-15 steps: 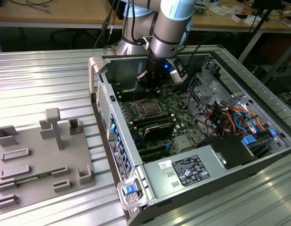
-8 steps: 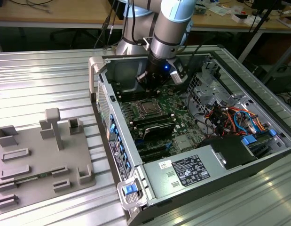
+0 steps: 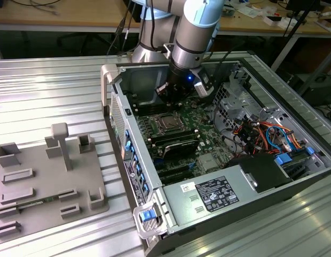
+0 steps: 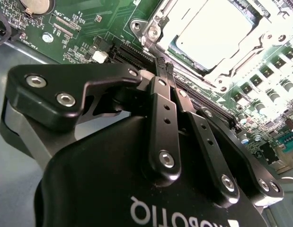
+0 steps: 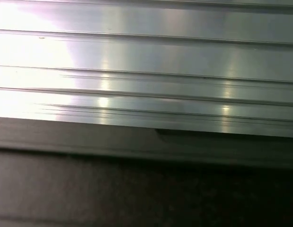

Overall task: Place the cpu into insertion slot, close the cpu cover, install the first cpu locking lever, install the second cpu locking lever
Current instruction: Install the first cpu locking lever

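We see the arm reaching down into an open computer case (image 3: 293,176) that lies on its side on the ribbed metal desk (image 3: 47,91). In the exterior view the end effector (image 3: 173,92) hangs above the green motherboard (image 3: 208,120), near the case's far wall. In the second wrist view its two black fingers (image 4: 158,66) are pressed together at the tips, clenched on nothing we can make out, and the tips sit just at the edge of the socket.

The insertion slot (image 3: 168,123) sits near the middle of the motherboard, just below the end effector in the exterior view. The cpu (image 4: 215,35) lies flat inside it, its pale silvery face showing in the second wrist view. The cpu cover (image 4: 160,23) lies down around the chip, its frame ringing the metal face. We cannot tell how the locking levers stand.

On the desk toward the exterior view's left lies a grey fixture plate (image 3: 42,182) with raised blocks, well apart from the case. The first wrist view shows the desk's ribbed aluminium surface.
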`<action>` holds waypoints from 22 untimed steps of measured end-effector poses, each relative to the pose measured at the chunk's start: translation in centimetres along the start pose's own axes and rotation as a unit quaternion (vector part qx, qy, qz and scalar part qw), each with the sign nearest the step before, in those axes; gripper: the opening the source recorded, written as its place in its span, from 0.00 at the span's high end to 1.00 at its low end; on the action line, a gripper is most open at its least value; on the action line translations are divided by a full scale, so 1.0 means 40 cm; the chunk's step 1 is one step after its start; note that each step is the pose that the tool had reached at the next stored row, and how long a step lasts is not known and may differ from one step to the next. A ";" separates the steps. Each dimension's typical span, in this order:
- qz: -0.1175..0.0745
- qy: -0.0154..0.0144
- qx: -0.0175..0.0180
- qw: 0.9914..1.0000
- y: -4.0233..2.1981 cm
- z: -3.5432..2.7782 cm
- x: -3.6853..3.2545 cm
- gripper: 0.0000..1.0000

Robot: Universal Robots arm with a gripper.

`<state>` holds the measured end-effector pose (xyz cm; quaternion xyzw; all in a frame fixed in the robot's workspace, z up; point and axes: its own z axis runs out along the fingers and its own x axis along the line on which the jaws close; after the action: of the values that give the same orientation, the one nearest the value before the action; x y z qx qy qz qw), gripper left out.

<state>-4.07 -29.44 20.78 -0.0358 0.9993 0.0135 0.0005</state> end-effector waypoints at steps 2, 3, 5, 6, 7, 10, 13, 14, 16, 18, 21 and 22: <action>0.000 0.000 0.000 1.000 -0.002 0.000 0.000 0.89; 0.000 0.000 0.000 1.000 -0.003 0.001 0.000 0.89; 0.000 0.000 0.000 1.000 -0.003 0.002 0.000 0.89; 0.000 0.000 0.000 1.000 -0.004 0.003 0.000 0.89; 0.000 0.000 0.000 1.000 -0.004 0.006 0.000 0.89; 0.000 0.000 0.000 1.000 -0.006 0.008 0.000 0.89; 0.000 0.000 0.000 1.000 -0.007 0.011 0.000 0.89; 0.000 0.000 -0.001 1.000 -0.007 0.013 -0.001 0.89; 0.000 0.000 0.000 1.000 -0.007 0.015 0.000 0.89; 0.000 0.000 0.000 1.000 -0.007 0.014 0.000 0.89; 0.000 0.000 0.000 1.000 -0.006 0.012 -0.001 0.89; 0.000 0.000 0.000 1.000 -0.006 0.011 -0.001 0.89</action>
<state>-4.02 -29.65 20.35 -0.0361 0.9992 0.0140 0.0005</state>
